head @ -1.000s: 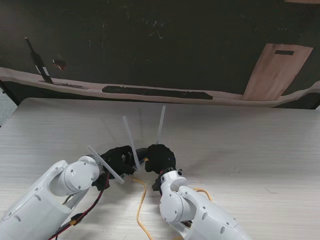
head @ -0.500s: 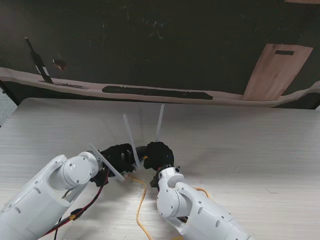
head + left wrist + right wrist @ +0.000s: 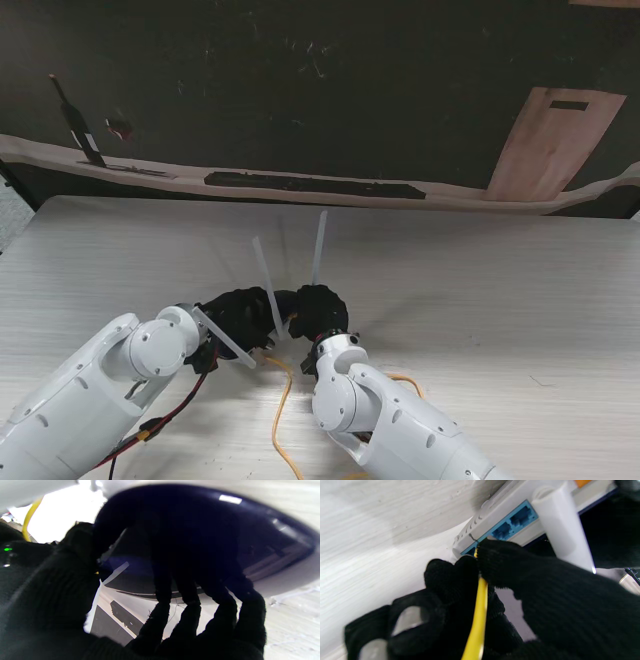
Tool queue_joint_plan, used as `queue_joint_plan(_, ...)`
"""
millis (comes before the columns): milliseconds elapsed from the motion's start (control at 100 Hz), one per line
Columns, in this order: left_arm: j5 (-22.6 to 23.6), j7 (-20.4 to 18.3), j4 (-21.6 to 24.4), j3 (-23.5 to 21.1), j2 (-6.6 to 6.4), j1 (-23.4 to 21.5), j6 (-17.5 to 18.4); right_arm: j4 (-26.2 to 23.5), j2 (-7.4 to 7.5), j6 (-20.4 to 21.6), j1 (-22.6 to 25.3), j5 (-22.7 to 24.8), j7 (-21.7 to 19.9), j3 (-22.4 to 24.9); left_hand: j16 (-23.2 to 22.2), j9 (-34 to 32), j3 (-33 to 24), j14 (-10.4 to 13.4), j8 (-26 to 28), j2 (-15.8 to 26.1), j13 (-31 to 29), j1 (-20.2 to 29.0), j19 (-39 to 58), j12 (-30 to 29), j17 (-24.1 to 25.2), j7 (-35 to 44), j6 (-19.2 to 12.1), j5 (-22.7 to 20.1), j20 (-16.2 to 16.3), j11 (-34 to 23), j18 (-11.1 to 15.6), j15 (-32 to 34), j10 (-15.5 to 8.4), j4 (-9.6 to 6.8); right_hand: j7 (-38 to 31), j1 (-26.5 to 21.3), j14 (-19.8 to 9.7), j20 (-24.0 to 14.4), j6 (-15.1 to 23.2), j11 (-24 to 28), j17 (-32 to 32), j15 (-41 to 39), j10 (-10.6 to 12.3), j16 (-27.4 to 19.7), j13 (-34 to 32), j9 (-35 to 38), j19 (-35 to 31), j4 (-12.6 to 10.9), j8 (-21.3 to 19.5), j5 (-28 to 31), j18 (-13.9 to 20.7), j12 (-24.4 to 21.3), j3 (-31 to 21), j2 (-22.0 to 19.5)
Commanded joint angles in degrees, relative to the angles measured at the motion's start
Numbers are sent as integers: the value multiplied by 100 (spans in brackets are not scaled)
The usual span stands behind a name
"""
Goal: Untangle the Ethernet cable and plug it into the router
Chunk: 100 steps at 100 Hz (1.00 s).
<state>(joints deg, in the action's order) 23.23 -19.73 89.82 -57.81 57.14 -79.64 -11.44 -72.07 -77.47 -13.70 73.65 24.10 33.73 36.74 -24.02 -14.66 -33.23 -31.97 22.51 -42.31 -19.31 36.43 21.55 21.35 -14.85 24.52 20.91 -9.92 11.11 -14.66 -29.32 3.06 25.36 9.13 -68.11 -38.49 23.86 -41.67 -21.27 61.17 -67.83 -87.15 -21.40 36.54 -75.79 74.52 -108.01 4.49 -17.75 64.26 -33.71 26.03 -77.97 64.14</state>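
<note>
My right hand (image 3: 495, 585) is pinching the yellow cable (image 3: 477, 620) at the router (image 3: 495, 517)'s blue ports; my left hand (image 3: 240, 312), at nine o'clock, is gripping the router. No legible writing.

We see our black-gloved left hand (image 3: 238, 312) and right hand (image 3: 318, 312) close together on the pale wooden table (image 3: 480, 290), mostly hiding the router, whose three white antennas (image 3: 268, 288) stick out. A yellow Ethernet cable (image 3: 284, 405) trails from between the hands toward us.
</note>
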Motion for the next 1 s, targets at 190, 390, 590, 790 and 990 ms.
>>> queue_joint_plan(190, 266, -188, -274, 418, 233, -698, -178, -16, -197, 187, 65, -54, -157, -94, -645, -2327, -4372, 1273, 613, 4, -2664, 2608, 4589, 622, -1981, 2322, -1026, -1684, -122, -2602, 1059, 3741, -1313, -774, 272, -764, -641, -42, 420, 443, -19, -434, -1058, 343, 148, 614, -1118, -167, 24, 96, 1818, 234, -809, -446)
queue_joint_plan(390, 473, -229, -152, 409, 206, -675, -147, -52, -202, 198, 74, -86, -155, -81, -587, -2264, -4633, 1237, 688, 14, -2612, 2521, 4532, 649, -2134, 2447, -1024, -1649, -280, -2644, 1010, 3757, -1270, -911, 285, -779, -628, -58, 383, 426, -20, -443, -1069, 351, 151, 629, -1124, -173, 38, 97, 1819, 238, -809, -438)
queue_joint_plan(590, 493, -381, -99, 446, 165, -614, 135, 10, -260, 249, 45, -181, -127, -120, -530, -2251, -4773, 1321, 784, 5, -2578, 2495, 4438, 667, -2127, 2630, -1136, -1648, -277, -2679, 1155, 3807, -1359, -975, 291, -804, -608, -68, 354, 412, -19, -438, -1098, 353, 152, 618, -1124, -170, 50, 89, 1807, 250, -793, -474)
queue_joint_plan(790, 452, -391, -135, 513, 161, -570, 317, 246, -405, 289, -64, -313, -57, -261, -556, -2273, -4794, 1414, 846, -107, -2601, 2546, 4456, 695, -2139, 2743, -1227, -1640, -273, -2741, 1309, 3852, -1454, -839, 323, -836, -571, -72, 391, 382, -14, -354, -1148, 321, 156, 508, -1096, -133, 64, 28, 1796, 273, -673, -598)
queue_joint_plan(990, 531, -230, -138, 500, 191, -625, 273, 240, -370, 289, -28, -273, -68, -242, -621, -2302, -4735, 1380, 867, -122, -2635, 2586, 4532, 708, -2121, 2777, -1223, -1661, -259, -2772, 1243, 3870, -1450, -743, 442, -684, -475, -1, 473, 258, 22, -115, -936, 195, 158, 384, -817, -49, 108, -108, 1602, 298, -435, -859)
